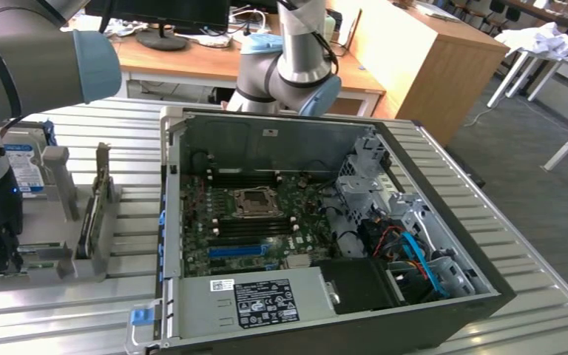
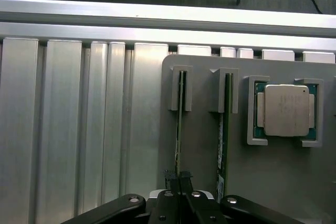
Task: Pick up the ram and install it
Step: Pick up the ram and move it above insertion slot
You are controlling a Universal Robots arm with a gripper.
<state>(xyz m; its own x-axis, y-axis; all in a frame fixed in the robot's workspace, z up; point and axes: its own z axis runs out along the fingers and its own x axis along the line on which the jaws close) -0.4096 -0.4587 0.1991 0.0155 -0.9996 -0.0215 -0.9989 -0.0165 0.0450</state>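
We see the pincer (image 2: 178, 178) closed on the ram (image 2: 180, 129), its dark fingertips pinching the thin upper edge of the stick near its middle. The ram stands on its long edge in a grey holder (image 2: 199, 145), and its far end sits in the slot of a small upright bracket (image 2: 181, 88). Just beside it and parallel to it, a second green stick (image 2: 222, 129) stands the same way in its own bracket. Next to that, a square silver processor (image 2: 286, 109) lies flat in a framed pocket of the same holder.

The holder rests on the ribbed metal table (image 2: 63, 129), close to one of its long edges. In the exterior view the arm (image 1: 8, 89) reaches down over the holder near the table's edge at the exterior view's left. A hard drive (image 1: 27, 166) with a blue-white label stands upright there. The open computer case (image 1: 264, 140) lies in the middle of the table, well apart from the ram. Its motherboard (image 1: 254, 222) faces up, with a blue slot (image 1: 237, 251) near the power supply (image 1: 254, 296).
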